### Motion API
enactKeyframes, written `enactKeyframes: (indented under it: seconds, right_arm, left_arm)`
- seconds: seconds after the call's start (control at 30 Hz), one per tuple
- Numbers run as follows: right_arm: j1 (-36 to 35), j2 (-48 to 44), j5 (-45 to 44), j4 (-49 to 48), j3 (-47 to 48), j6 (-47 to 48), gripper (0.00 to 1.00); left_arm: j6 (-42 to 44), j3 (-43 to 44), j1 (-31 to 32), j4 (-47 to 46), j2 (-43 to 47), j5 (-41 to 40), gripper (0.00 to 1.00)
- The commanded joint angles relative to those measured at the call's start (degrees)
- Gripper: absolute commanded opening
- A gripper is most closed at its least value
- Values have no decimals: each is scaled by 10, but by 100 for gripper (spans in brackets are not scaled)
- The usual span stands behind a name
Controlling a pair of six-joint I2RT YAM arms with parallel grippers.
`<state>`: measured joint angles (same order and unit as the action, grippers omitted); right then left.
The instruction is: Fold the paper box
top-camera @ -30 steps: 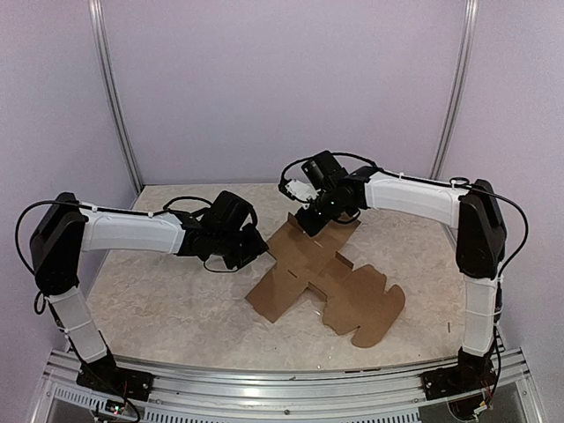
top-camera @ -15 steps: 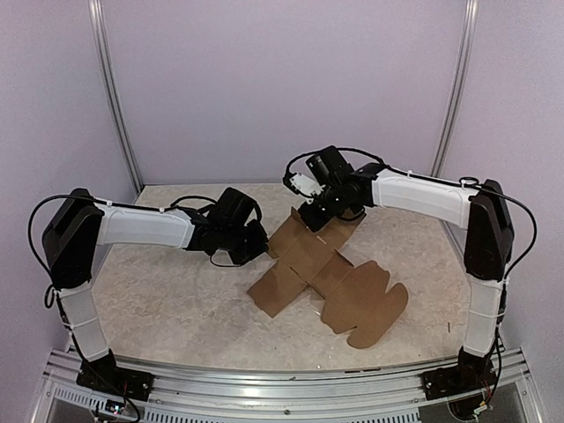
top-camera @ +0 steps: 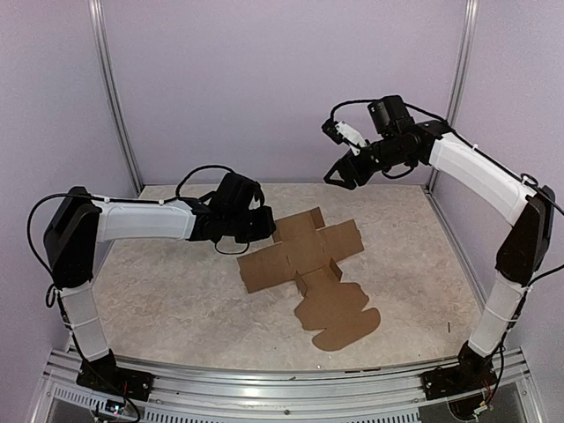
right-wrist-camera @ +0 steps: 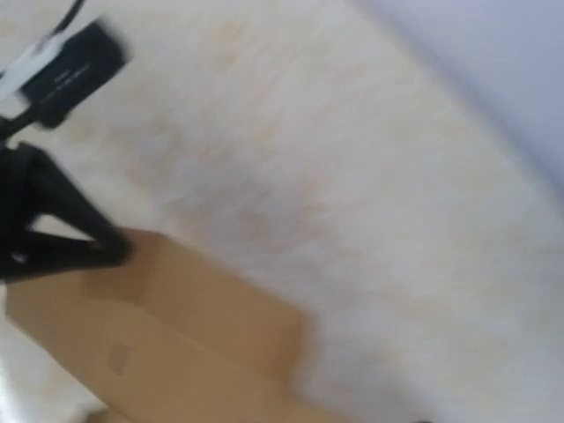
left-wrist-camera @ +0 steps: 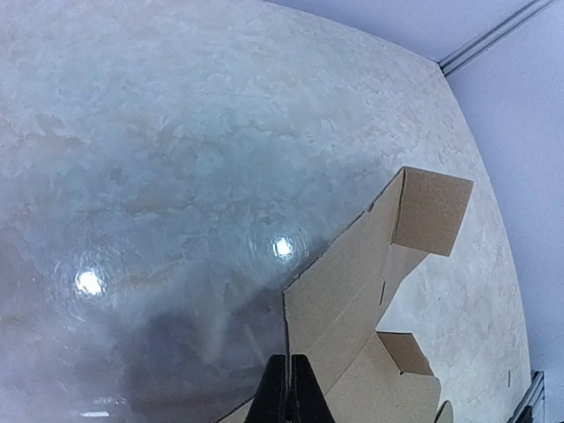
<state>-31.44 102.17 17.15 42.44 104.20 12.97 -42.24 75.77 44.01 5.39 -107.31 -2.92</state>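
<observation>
At the middle of the table (top-camera: 159, 300) lies the paper box (top-camera: 308, 260), still an unfolded sheet of plain brown cardboard. Its square panels spread in a cross, and the part with the rounded tabs points toward my bases. Most of it rests flat on the pale marbled top. The far panel is raised, and some small flaps near the centre stand up a little.

My left fingers (top-camera: 264, 227) are raised, at the sheet's far left edge. They are pressed fully together. From my left wrist, the closed tips (left-wrist-camera: 286, 366) sit at the bottom of the view, and the edge of the paper box (left-wrist-camera: 370, 291) runs straight down into the line between them, so I have that edge pinched. Beyond the tips, the panel slopes up off the table (left-wrist-camera: 176, 132), and a small flap stands at its far end.

My right fingers (top-camera: 338, 180) hang high above the table's far side, well apart from the sheet. They are spread in an open V with nothing between them.

My right wrist view is blurred. It looks down on the table (right-wrist-camera: 352, 176) and one raised corner of the paper box (right-wrist-camera: 176, 352). A dark shape at the left, my left fingers (right-wrist-camera: 115, 251), meets that corner. My right fingertips do not show clearly there.
</observation>
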Motion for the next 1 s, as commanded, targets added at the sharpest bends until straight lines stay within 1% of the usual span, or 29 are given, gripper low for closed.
enactKeyframes:
  seconds: [0.0,0.07,0.1,0.17,0.3,0.43,0.63,0.83,0.97]
  right_arm:
    - [29,-15,68,111,18,202,60]
    - [29,-9,59,140,14,259,60]
    - [27,-4,56,151,15,274,60]
    - [26,8,59,166,18,290,60]
    - [22,36,83,198,26,315,60]
    - [15,54,79,201,24,328,60]
    - [7,79,74,195,25,323,58]
    - [6,102,73,196,28,317,48]
    - [5,113,75,197,31,309,38]
  left_arm:
    - [179,3,17,-42,12,-33,0]
    - [226,6,31,-49,12,-43,0]
    - [247,6,38,-67,12,-50,0]
    - [290,6,56,-87,9,-65,0]
    - [346,5,84,-115,-1,-95,0]
    - [386,4,106,-140,-7,-122,0]
    - [413,-1,121,-159,-9,-147,0]
    - [421,-9,124,-174,-9,-156,0]
    - [421,-13,124,-183,-9,-165,0]
